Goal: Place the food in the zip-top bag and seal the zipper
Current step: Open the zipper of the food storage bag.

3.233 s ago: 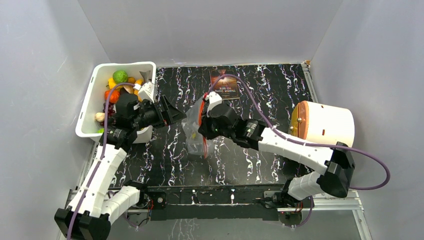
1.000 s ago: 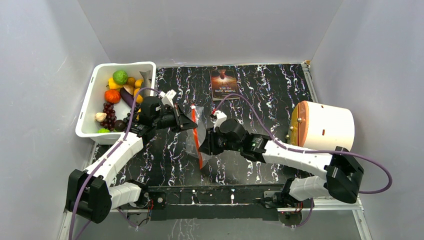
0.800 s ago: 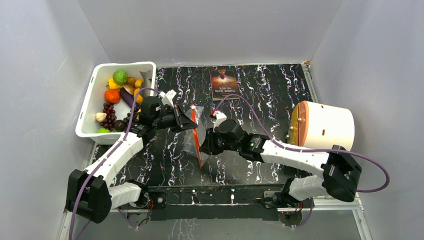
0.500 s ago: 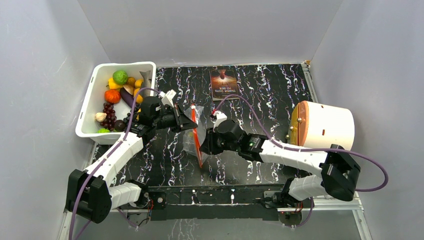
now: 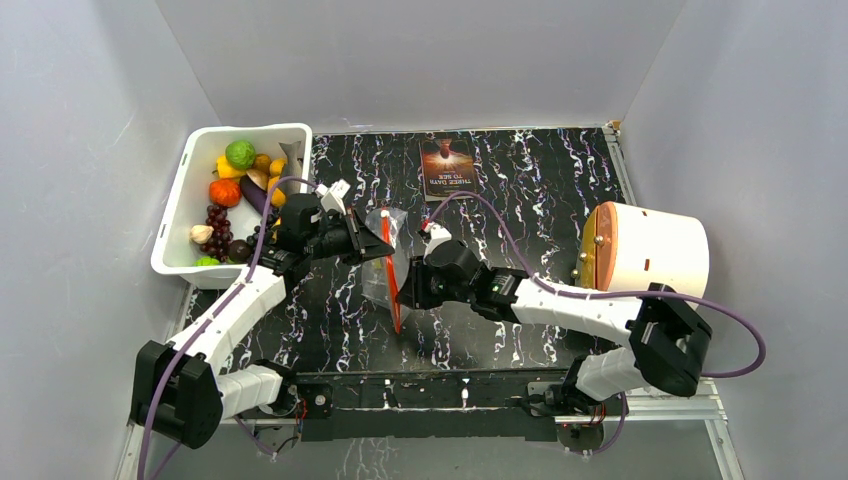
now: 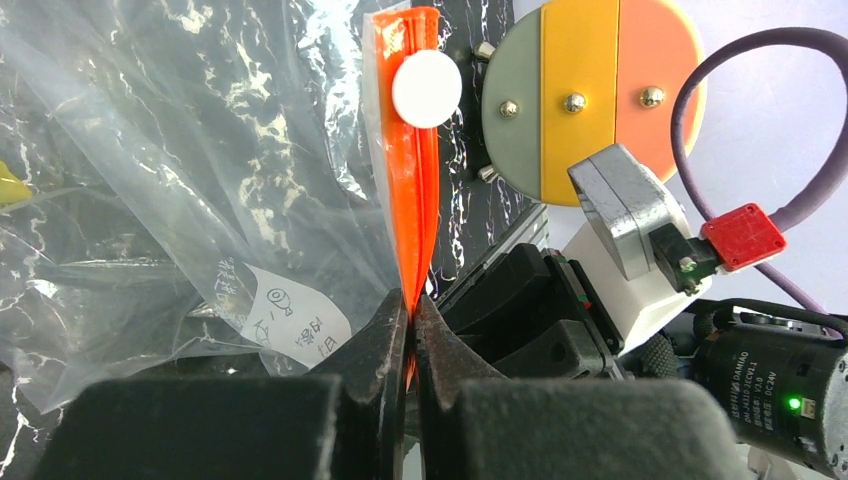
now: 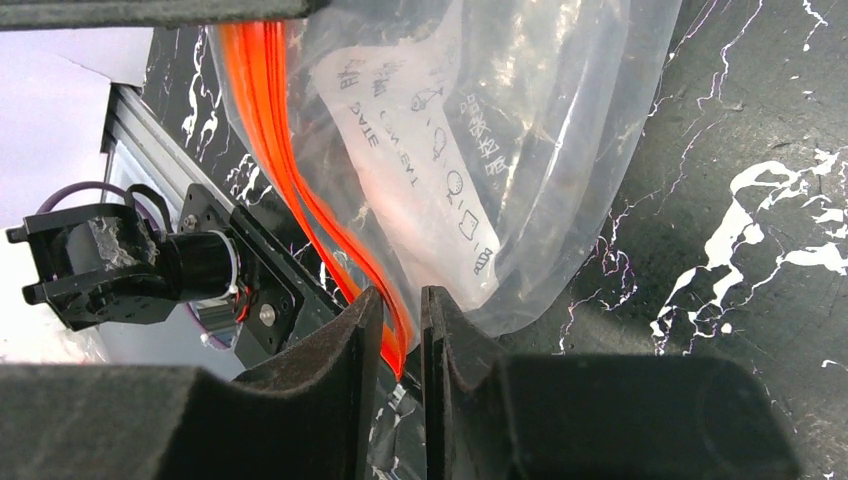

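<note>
Top external view, listed left to right.

Surface: black, white-veined table (image 5: 540,200), closed in by grey walls (image 5: 420,60) on three sides.

Arms:
- The left arm reaches from 7 o'clock toward centre. The left gripper (image 5: 370,244) is clenched partway along the zipper (image 5: 390,270).
- The right arm folds in from 4 o'clock. The right gripper (image 5: 404,296) is slightly open at the near end of that strip.
- The strip runs straight between them, roughly 12 to 6.

Containers:
- A white tub (image 5: 175,215) at 10 o'clock holds a green fruit (image 5: 239,153), an orange one (image 5: 224,191) and dark grapes (image 5: 217,222).
- The zip-top bag (image 5: 376,285) sits just left of centre, held up off the table, its label patch (image 6: 295,320) showing. I cannot tell what is in it.
- A dark card (image 5: 448,168) lies at 12 o'clock.
- A white drum (image 5: 650,250) with an orange face lies at 3 o'clock.
</note>
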